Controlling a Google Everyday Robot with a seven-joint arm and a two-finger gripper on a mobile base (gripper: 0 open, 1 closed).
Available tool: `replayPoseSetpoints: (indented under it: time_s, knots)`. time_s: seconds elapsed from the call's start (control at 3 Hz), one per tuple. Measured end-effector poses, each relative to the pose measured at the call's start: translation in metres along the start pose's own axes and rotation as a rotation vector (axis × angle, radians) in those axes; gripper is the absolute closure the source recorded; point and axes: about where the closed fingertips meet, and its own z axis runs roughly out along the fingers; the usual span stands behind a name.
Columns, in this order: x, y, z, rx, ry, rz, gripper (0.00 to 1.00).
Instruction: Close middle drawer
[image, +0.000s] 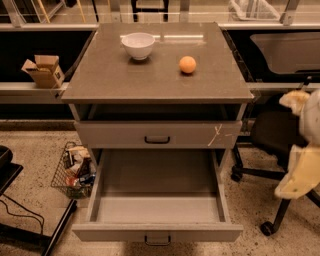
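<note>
Gripper (299, 172) hangs at right edge, clear of the middle drawer (200, 232); open or closed, cannot tell. Drawer juts nearward, pulled out, front running left-right.

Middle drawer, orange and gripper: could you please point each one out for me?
middle drawer (157, 209), camera view, bare floor of its open box.
orange (187, 64), camera view, centre of the fruit.
gripper (296, 181), camera view, pale lower end at the right edge.

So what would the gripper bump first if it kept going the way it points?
Probably the office chair base; the gripper, at the picture's right edge, seems tipped downward, though depth is unclear.
</note>
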Motion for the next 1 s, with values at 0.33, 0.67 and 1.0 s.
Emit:
replayPoseSetpoints:
  time_s: [0.33,0.67,1.0]
  knots:
    - [0.032,0.04,0.045,0.004,-0.066,0.022,0.0]
    - [0.08,0.089,0.139,-0.025,-0.055,0.064,0.0]
    - [0.107,0.1,0.19,-0.013,-0.011,0.092,0.0]
